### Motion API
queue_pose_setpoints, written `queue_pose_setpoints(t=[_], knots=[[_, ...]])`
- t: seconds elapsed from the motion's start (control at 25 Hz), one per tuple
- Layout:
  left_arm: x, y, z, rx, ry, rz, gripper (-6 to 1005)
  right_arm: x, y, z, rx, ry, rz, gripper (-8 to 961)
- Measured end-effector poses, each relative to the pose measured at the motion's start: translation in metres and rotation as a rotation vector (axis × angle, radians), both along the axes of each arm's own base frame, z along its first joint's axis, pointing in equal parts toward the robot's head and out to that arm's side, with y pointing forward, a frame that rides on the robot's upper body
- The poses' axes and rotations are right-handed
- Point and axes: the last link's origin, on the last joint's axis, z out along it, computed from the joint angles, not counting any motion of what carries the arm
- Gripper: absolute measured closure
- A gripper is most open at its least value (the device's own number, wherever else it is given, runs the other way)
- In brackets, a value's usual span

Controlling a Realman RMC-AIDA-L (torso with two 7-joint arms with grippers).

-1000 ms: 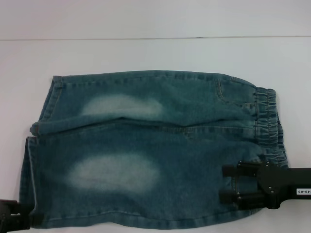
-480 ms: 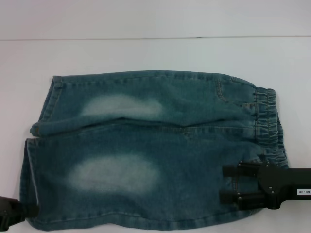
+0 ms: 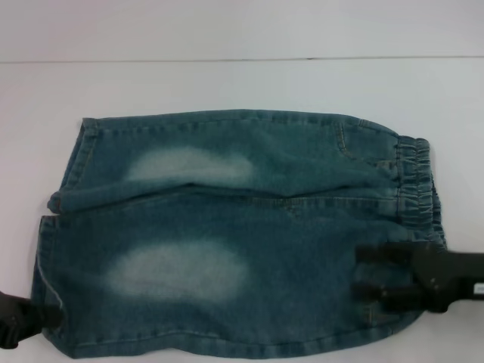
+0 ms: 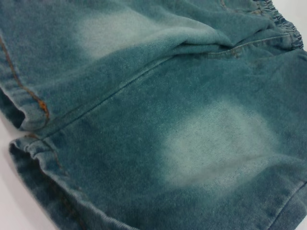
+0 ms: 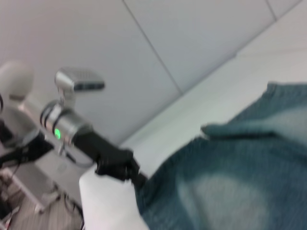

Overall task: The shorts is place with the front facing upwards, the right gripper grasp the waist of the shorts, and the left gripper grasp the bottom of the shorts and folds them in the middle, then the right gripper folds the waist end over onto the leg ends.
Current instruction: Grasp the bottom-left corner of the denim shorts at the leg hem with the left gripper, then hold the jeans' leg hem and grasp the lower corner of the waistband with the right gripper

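The blue-green denim shorts (image 3: 234, 234) with pale faded patches lay flat on the white table (image 3: 242, 83), front side up. Their gathered elastic waistband (image 3: 420, 189) pointed to 3 o'clock, and the two flat stitched leg hems (image 3: 53, 249) pointed to 9 o'clock. The black right gripper (image 3: 361, 274) sat over the shorts at about 4 o'clock, just below the waistband, its two fingers spread apart. The black left gripper (image 3: 34, 318) with the silver wrist was at 8 o'clock, touching the near hem corner. It was gripping the cloth.
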Motion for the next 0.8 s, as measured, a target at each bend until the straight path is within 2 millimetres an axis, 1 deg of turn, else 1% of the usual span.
queue_pose_setpoints(t=[0.12, 0.24, 0.4, 0.48, 0.6, 0.8], knots=[[0.001, 0.001, 0.001, -0.001, 0.001, -0.005, 963, 0.006, -0.001, 0.018, 0.044, 0.046, -0.058, 107], [0.004, 0.001, 0.003, -0.001, -0.001, -0.012, 963, 0.021, -0.005, 0.045, 0.065, 0.103, -0.199, 109], [0.010, 0.001, 0.006, 0.005, -0.021, -0.032, 964, 0.038, -0.018, 0.082, 0.074, 0.184, -0.360, 112], [0.012, 0.001, 0.008, 0.013, -0.028, -0.041, 964, 0.048, -0.028, 0.098, 0.079, 0.191, -0.415, 113], [0.015, 0.001, 0.009, 0.019, -0.038, -0.051, 965, 0.059, -0.036, 0.111, 0.057, 0.172, -0.491, 115], [0.018, 0.003, 0.011, 0.018, -0.040, -0.052, 965, 0.067, -0.038, 0.120, 0.007, 0.146, -0.598, 118]])
